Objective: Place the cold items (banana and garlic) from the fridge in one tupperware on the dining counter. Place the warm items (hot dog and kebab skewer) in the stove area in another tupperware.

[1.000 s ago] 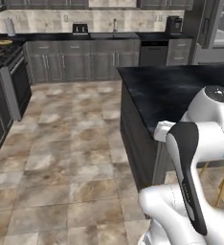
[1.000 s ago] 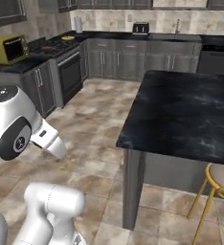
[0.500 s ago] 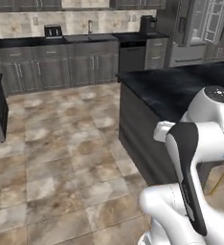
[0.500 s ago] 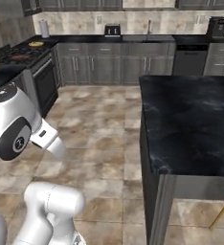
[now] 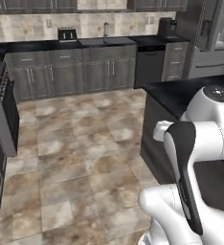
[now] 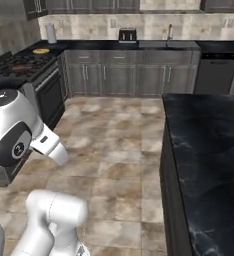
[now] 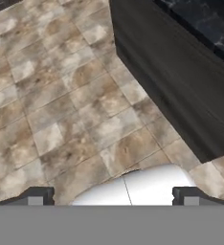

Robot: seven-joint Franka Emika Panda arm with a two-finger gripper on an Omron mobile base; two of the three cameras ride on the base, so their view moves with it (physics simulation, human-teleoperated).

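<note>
Two dark fingertips of the gripper (image 7: 112, 197) stand wide apart above the tan stone floor tiles (image 7: 71, 110), holding nothing. One black marble dining counter (image 6: 214, 150) stands beside the arm, one black toaster (image 6: 127, 35) on the far counter; the food items I cannot make out.

The black, marbled dining counter (image 6: 209, 145) stands well apart from the dark gas stove (image 6: 20, 64), opposite it.

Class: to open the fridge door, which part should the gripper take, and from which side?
Probably the vertical handle on the fridge door: come from the front, jaws spread sideways across it, because the bar stands upright, proud of the door face.
</note>
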